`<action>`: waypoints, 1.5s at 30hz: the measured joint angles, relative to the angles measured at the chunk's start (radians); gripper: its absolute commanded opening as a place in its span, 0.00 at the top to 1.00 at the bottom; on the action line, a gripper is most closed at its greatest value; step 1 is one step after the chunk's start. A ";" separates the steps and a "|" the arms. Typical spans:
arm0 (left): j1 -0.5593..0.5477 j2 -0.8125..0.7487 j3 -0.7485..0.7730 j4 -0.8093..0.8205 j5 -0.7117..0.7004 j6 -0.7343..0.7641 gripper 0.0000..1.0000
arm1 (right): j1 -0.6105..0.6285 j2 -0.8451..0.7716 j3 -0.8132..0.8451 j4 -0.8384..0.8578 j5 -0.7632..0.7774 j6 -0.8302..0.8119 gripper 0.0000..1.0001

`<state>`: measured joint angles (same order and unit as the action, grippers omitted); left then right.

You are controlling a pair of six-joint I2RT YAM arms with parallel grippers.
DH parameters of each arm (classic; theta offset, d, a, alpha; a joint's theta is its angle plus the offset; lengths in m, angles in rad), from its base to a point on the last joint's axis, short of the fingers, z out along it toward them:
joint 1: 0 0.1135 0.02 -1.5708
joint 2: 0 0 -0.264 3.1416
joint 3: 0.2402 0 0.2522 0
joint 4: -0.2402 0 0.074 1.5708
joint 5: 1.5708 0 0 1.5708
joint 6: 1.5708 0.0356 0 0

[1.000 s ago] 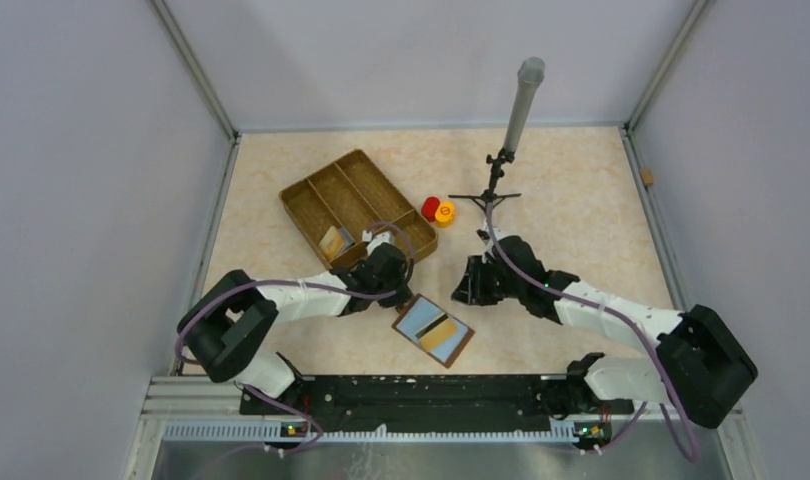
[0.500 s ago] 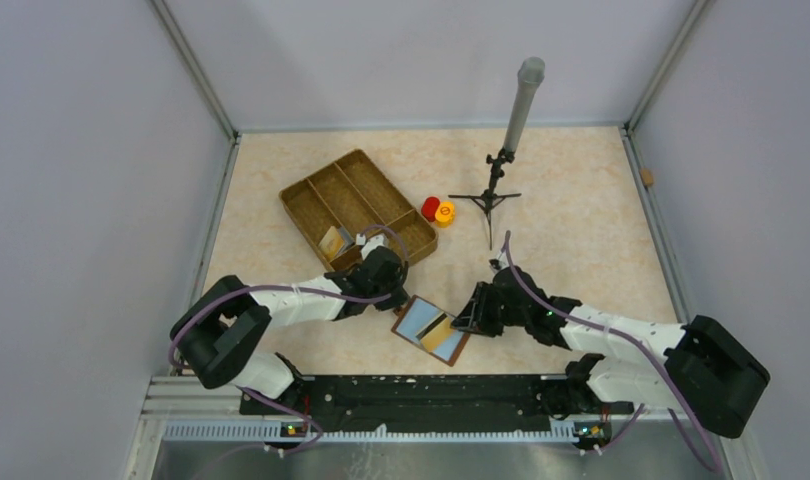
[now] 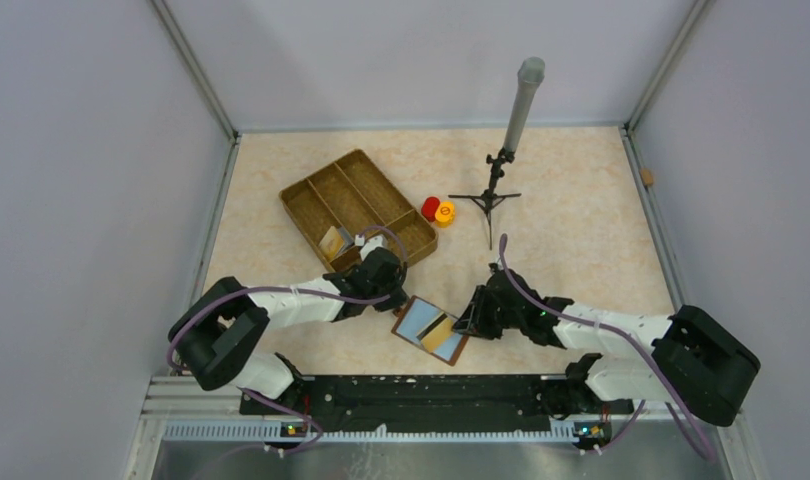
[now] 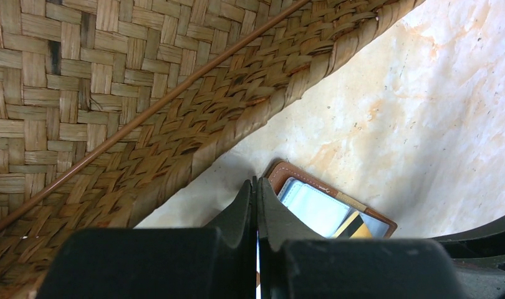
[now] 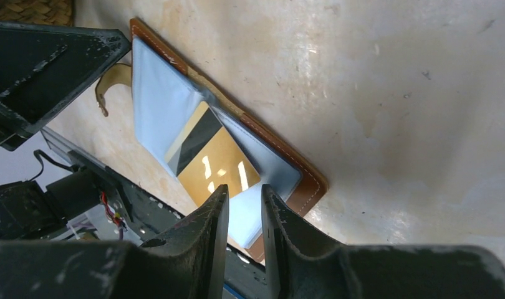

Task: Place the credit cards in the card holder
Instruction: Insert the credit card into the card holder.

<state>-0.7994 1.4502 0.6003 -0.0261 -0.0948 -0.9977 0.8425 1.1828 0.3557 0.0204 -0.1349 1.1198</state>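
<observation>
Wicker tray (image 3: 321, 188) sits upper left of centre, with at least two credit cards (image 3: 332, 241) in its near compartment. Just below it, the left gripper (image 4: 257, 188) has its jaws pressed together at the left corner of the card holder (image 3: 411, 320). The holder lies open at bottom middle, pale lining up, with a gold card (image 5: 220, 167) flat on it. The right gripper (image 5: 245, 198) hovers at its right edge, jaws narrowly parted over the card's end; I can't make out any contact.
</observation>
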 measured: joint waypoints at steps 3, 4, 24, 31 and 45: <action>0.000 0.000 0.000 0.000 0.000 0.000 1.00 | 0.002 0.000 0.000 -0.016 0.010 0.004 0.74; 0.000 0.000 0.000 0.000 0.000 0.000 1.00 | 0.002 0.000 0.002 -0.019 0.011 0.007 0.74; 0.000 -0.012 -0.012 0.001 0.000 -0.004 1.00 | 0.006 0.094 0.038 0.068 0.029 0.001 0.79; 0.000 -0.015 -0.016 0.003 0.000 -0.010 1.00 | 0.006 0.125 0.039 0.109 0.029 0.002 0.84; -0.006 -0.051 -0.051 0.011 -0.004 -0.040 1.00 | 0.025 0.222 0.096 0.167 0.051 0.003 0.82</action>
<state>-0.8055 1.3994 0.5488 -0.0151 -0.0990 -1.0378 0.8673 1.4052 0.4519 0.1879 -0.0841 1.1233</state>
